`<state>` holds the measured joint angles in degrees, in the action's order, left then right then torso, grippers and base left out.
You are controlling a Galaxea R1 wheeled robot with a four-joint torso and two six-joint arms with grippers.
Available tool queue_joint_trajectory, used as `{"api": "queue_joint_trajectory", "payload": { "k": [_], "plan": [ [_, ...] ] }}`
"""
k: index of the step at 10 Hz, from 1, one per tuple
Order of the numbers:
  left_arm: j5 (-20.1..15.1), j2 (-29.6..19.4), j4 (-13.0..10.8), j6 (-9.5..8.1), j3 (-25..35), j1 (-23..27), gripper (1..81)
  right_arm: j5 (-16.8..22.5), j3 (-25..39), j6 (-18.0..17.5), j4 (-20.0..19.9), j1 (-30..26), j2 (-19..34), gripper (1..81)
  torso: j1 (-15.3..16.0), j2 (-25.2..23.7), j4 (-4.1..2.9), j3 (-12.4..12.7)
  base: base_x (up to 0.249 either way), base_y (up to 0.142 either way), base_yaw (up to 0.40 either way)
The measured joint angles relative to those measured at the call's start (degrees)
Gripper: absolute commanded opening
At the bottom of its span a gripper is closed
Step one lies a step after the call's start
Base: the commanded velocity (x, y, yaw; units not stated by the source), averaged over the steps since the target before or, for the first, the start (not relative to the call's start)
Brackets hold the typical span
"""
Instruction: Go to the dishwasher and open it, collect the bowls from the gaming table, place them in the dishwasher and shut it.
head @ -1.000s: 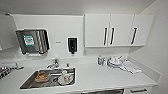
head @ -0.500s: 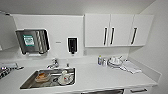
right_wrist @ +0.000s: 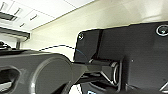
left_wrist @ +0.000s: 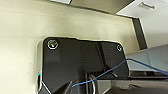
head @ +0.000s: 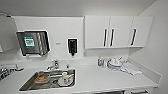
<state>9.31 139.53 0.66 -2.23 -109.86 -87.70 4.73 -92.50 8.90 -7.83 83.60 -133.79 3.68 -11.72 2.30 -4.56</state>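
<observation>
Dishwasher front beyond my sight, grip on both sides I cannot tell, smooth white countertop (head: 105,77) ahead, rectangular steel sink (head: 30,83) holding dishes near its left edge.

Bare counter (head: 100,77) between sink (head: 30,83) and dish pile (head: 115,63); sink crowded with dishes; wall cabinets (head: 117,31) overhead.

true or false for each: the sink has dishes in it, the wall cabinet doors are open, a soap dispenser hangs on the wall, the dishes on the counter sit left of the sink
1. The sink holds dishes. True.
2. The wall cabinets have their doors open. False: all are shut.
3. A dark soap dispenser hangs on the wall. True.
4. The stacked plates on the counter sit left of the sink. False: they sit to its right, near the corner.
</observation>
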Motion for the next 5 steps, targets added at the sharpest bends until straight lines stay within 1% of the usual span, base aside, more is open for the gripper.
{"api": "queue_joint_trajectory", "payload": {
  "k": [2,4,5],
  "plan": [
    [1.77,-5.91,0.0,0.0,6.08,-0.52,81.1,-0.13,9.24,-0.02,-0.05,-1.69,7.28,81.1,2.56,-4.07,0.0,0.0,0.0,0.0,0.0],
    [2.89,-8.25,0.0,0.0,9.48,-1.41,81.1,-0.11,14.03,-0.06,-0.05,-1.69,12.35,81.1,5.12,-8.18,0.0,0.02,0.0,0.0,0.0],
    [3.19,-8.22,0.0,-0.02,9.59,-1.41,81.1,-0.13,15.03,-0.52,-0.05,-1.88,13.12,81.1,6.41,-10.27,0.0,0.02,0.0,0.0,0.0]
  ]
}}
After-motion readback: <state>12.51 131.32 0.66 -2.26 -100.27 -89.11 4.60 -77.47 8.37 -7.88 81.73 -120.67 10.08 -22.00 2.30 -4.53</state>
